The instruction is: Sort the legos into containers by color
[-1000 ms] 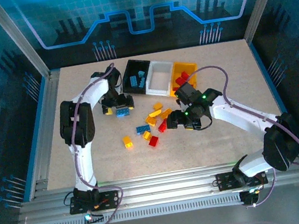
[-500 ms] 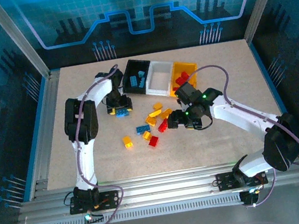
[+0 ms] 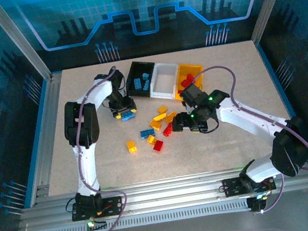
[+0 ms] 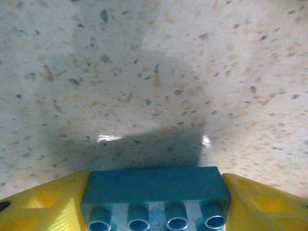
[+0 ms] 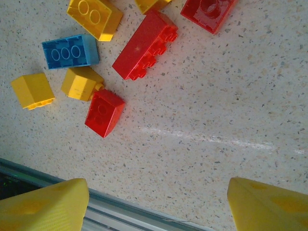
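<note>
My left gripper is shut on a blue lego, gripped by its ends between the yellow fingers low over the table, left of the black bin. The white bin and the yellow-orange bin adjoin it. Blue legos lie in the black bin and red ones in the yellow-orange one. My right gripper is open over bare table, at the right edge of the loose pile. A long red lego, a small red one and a blue one lie ahead of it.
Several loose legos are scattered mid-table: yellow, red, blue, orange. The table is bare on the right and near the front.
The left gripper's fingers have drawn in around the blue lego and shifted slightly right. The right arm has barely moved.
</note>
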